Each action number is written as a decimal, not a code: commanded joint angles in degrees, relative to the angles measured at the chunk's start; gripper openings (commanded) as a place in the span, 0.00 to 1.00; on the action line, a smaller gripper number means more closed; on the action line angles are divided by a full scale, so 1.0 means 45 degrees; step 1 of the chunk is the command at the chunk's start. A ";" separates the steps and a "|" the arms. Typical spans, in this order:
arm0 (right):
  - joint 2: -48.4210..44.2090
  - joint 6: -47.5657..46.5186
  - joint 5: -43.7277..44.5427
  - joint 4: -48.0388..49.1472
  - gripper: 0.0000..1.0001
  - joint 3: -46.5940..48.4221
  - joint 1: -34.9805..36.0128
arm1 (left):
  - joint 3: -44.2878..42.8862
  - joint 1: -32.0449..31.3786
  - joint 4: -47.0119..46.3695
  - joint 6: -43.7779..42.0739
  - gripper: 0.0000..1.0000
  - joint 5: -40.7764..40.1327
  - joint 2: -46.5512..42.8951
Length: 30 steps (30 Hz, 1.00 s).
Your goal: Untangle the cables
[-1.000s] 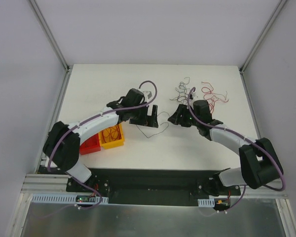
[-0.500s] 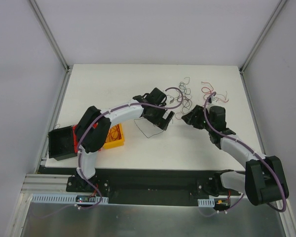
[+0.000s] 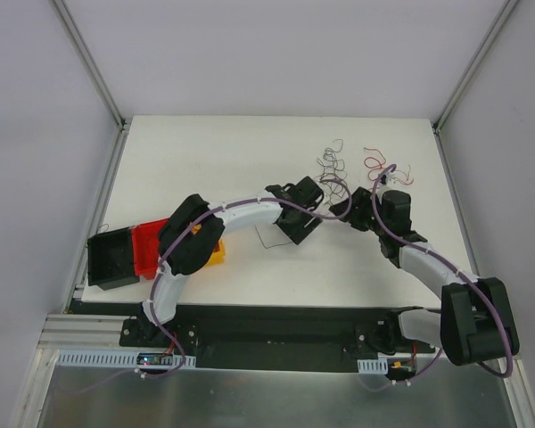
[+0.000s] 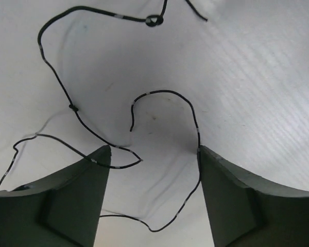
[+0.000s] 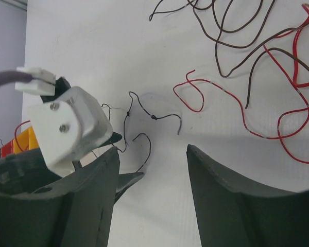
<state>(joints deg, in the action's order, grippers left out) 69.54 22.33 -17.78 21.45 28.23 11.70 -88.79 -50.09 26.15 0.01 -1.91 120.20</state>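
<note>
Left jaws stand apart, gripping nothing, straddling a hair-thin kinked black wire (image 4: 72, 107) on the matte white worktop (image 3: 205, 160). Right jaws apart, empty. Curly red and dark cables (image 3: 339, 165) lie at its 1 o'clock.

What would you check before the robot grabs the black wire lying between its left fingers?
1. Left fingers spread apart: ok, open.
2. Black wire between them: ok, a loop lies there on the table.
3. Black wire free of knots: not ok, small knots show along it.
4. Black wire apart from the red wires: ok, close but separate.
5. Right fingers empty: ok, open with nothing between them.
6. Room between the two arms: cannot tell, they sit very close.
</note>
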 commanded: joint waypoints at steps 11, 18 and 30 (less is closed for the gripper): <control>0.0368 0.0527 -0.0756 0.1131 0.57 -0.0218 -0.0491 | 0.0765 -0.1077 -0.0050 -0.0433 0.00 -0.3071 -0.1629; 0.0231 0.0566 -0.0658 0.1170 0.57 -0.0355 -0.0628 | 0.3400 -0.1057 0.0028 0.0442 0.00 -0.3460 -0.5728; 0.0933 0.0761 -0.0990 0.1404 0.57 -0.0218 -0.0648 | 0.4656 0.4948 0.3051 0.4329 0.00 -0.2154 -1.3641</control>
<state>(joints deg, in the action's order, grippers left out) 72.97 25.08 -20.69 24.27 27.29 9.17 -67.31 -40.82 30.76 10.20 -13.96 65.52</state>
